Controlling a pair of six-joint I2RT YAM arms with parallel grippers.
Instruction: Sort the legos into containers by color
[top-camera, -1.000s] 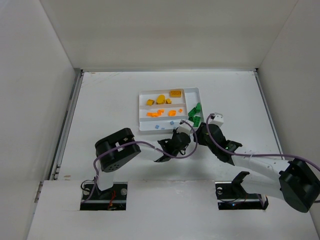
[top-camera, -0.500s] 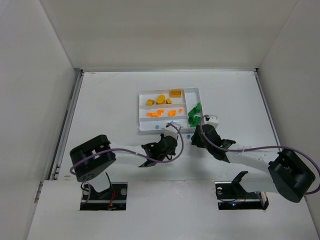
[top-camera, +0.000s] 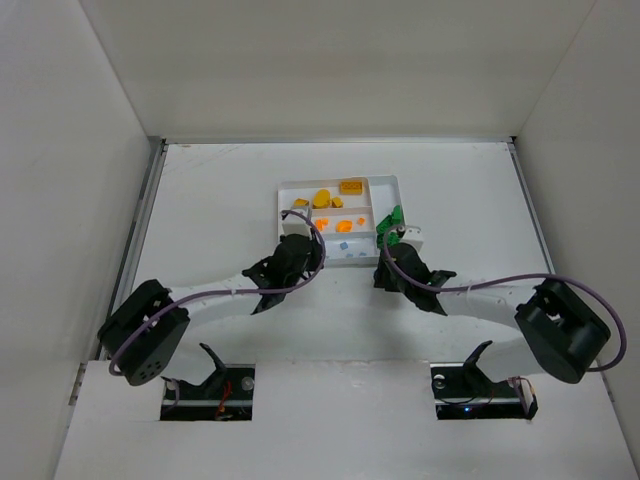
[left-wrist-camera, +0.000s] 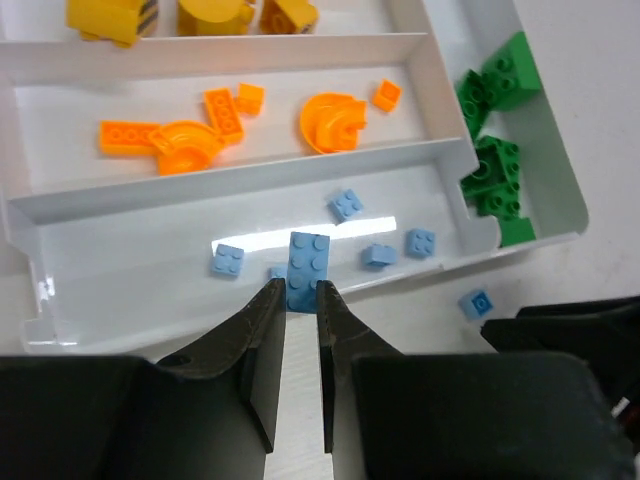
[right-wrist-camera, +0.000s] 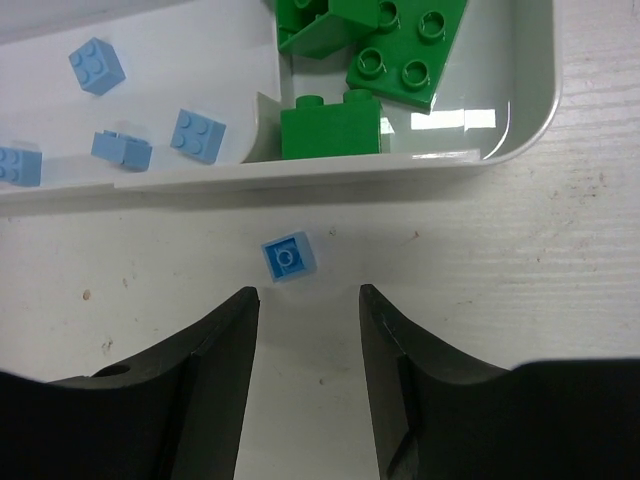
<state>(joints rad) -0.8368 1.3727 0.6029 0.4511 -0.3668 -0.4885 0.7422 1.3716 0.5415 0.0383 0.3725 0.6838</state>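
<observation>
The white tray (top-camera: 330, 181) holds yellow legos (top-camera: 350, 187) in the far section, orange ones (top-camera: 343, 224) in the middle, light-blue ones (left-wrist-camera: 345, 205) in the near section and green ones (top-camera: 389, 222) in the crosswise end. My left gripper (left-wrist-camera: 297, 288) is shut on a light-blue brick (left-wrist-camera: 306, 260), held over the tray's near section. My right gripper (right-wrist-camera: 308, 298) is open, low over the table. One small light-blue piece (right-wrist-camera: 288, 257) lies just ahead of its fingertips, outside the tray's near wall (right-wrist-camera: 300, 172).
The same loose light-blue piece (left-wrist-camera: 476, 303) shows in the left wrist view beside the right gripper's dark body (left-wrist-camera: 570, 330). White walls enclose the table on three sides. Both arms cross the near half of the table in front of the tray.
My left gripper has moved left and away from the bases, up to the tray's near edge. My right gripper has come down beside the tray's green end.
</observation>
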